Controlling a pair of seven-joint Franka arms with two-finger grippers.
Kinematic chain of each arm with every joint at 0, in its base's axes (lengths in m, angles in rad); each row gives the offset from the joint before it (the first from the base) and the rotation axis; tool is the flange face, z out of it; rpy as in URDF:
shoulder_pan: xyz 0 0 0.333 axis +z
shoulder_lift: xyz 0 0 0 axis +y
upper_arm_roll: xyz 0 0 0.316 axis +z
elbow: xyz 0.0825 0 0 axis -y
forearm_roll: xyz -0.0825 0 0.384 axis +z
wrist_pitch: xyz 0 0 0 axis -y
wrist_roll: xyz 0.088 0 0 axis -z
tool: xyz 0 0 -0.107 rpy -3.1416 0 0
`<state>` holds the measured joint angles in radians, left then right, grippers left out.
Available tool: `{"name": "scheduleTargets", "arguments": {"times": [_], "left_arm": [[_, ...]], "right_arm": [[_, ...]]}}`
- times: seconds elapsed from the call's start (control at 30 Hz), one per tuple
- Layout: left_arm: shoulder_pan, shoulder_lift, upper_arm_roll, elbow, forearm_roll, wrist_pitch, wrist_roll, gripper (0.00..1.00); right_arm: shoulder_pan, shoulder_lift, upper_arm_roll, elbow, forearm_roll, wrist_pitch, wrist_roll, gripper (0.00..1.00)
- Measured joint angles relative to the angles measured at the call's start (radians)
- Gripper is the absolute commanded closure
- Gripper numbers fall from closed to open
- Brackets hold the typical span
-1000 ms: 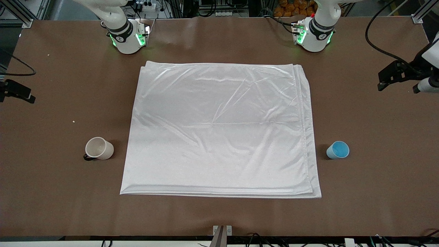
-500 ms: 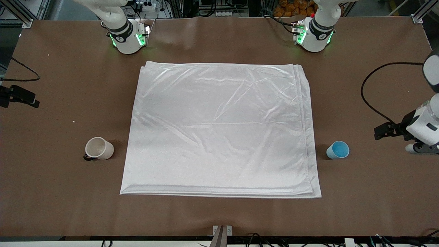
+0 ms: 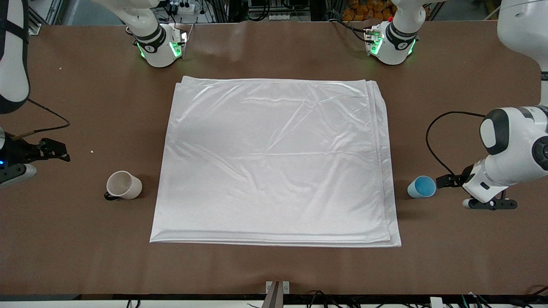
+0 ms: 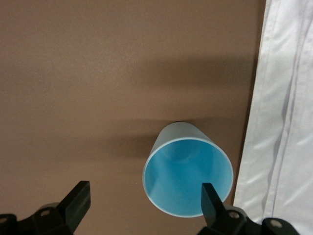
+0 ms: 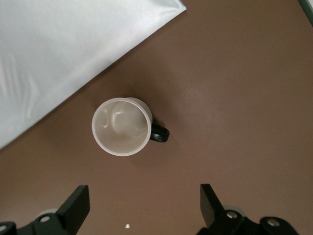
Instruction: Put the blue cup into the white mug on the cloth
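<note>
Scanning the front view from the right arm's end across to the left arm's end: nothing of the task is done yet.

Right gripper (image 3: 58, 150) hangs low over bare table, toward the right arm's end and short of the white mug (image 3: 123, 185). Its wrist view shows both fingers (image 5: 74, 207) spread wide with nothing between them, the mug (image 5: 121, 126) below and upright, mouth open, dark handle pointing away from the cloth (image 5: 58, 44).

Mug stands on bare table (image 3: 274, 269) just off the cloth's edge, not on it. It is empty.

Cloth (image 3: 274, 162) lies flat in folded layers mid-table with nothing on it.

Blue cup (image 3: 421, 187) stands upright on bare table beside the cloth's edge toward the left arm's end, apart from it by a narrow strip of table.

Left gripper (image 3: 447, 180) sits just beside the cup. In its wrist view the fingers (image 4: 210, 198) are spread, the cup (image 4: 188, 176) low between them. One finger overlaps the rim in that view; whether it touches cannot be told from this angle.

Judgement: early approach stage. Left to do: close on the cup, lift it, get the mug onto the cloth, and set the cup inside it. The right arm looks headed for the mug for that purpose.
</note>
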<state>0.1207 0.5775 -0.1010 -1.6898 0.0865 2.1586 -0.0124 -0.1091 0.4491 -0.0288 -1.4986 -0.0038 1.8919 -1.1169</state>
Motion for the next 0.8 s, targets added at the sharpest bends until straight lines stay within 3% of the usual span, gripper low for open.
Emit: {"name": "scheduleTargets", "arguments": {"times": [0.3, 0.63, 0.8], "left_arm": [[0.002, 0.025, 0.000, 0.000, 0.000, 0.011, 0.000, 0.02], [0.002, 0.051, 0.000, 0.000, 0.000, 0.022, -0.006, 0.59], [0.002, 0.063, 0.000, 0.000, 0.000, 0.038, -0.008, 0.78]], "right_arm": [[-0.015, 0.074, 0.000, -0.004, 0.000, 0.094, -0.247, 0.00], [-0.012, 0.133, 0.004, -0.004, 0.000, 0.193, -0.482, 0.00], [-0.012, 0.151, 0.004, -0.004, 0.000, 0.231, -0.600, 0.00]]}}
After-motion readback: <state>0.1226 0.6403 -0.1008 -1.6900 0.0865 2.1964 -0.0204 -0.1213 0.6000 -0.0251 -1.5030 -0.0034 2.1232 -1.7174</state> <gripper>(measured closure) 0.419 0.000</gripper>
